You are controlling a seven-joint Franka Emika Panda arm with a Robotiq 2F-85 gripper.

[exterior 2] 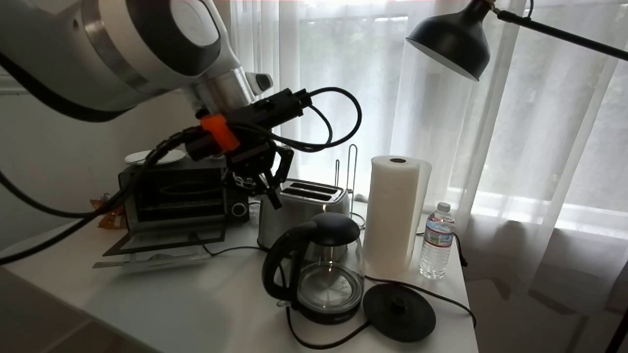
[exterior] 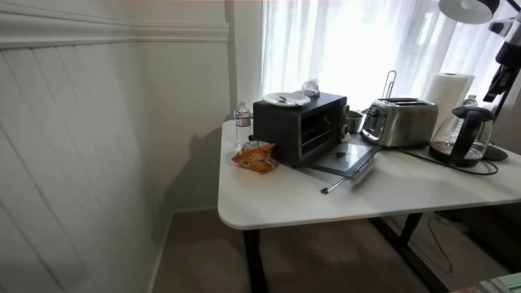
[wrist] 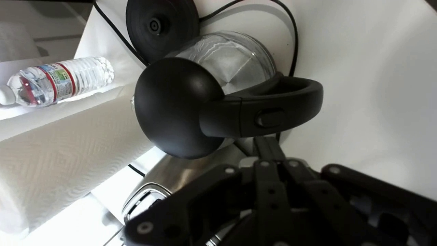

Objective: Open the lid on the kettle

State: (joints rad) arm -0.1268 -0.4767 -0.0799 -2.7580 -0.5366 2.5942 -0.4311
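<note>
The kettle (exterior 2: 329,284) stands upright on the white table, glass-bodied with a black handle, and also shows in an exterior view (exterior: 443,140) and the wrist view (wrist: 235,58). Its round black lid (exterior 2: 337,229) lies closed on top; the wrist view shows the lid (wrist: 174,106) from above. An oval button (wrist: 270,118) sits on the handle (wrist: 300,99). The round black base (exterior 2: 400,311) lies beside the kettle. My gripper (exterior 2: 275,198) is above the kettle, at the handle side of the lid. In the wrist view its fingertips (wrist: 268,140) are together, empty, and appear just short of the handle.
The silver toaster (exterior 2: 289,215) stands behind the kettle, with the paper-towel roll (exterior 2: 392,220) and a water bottle (exterior 2: 438,240) beside it. A toaster oven (exterior: 281,130) with its door down is further along. A black cord (exterior 2: 338,345) loops round the kettle. A lamp (exterior 2: 454,41) hangs above.
</note>
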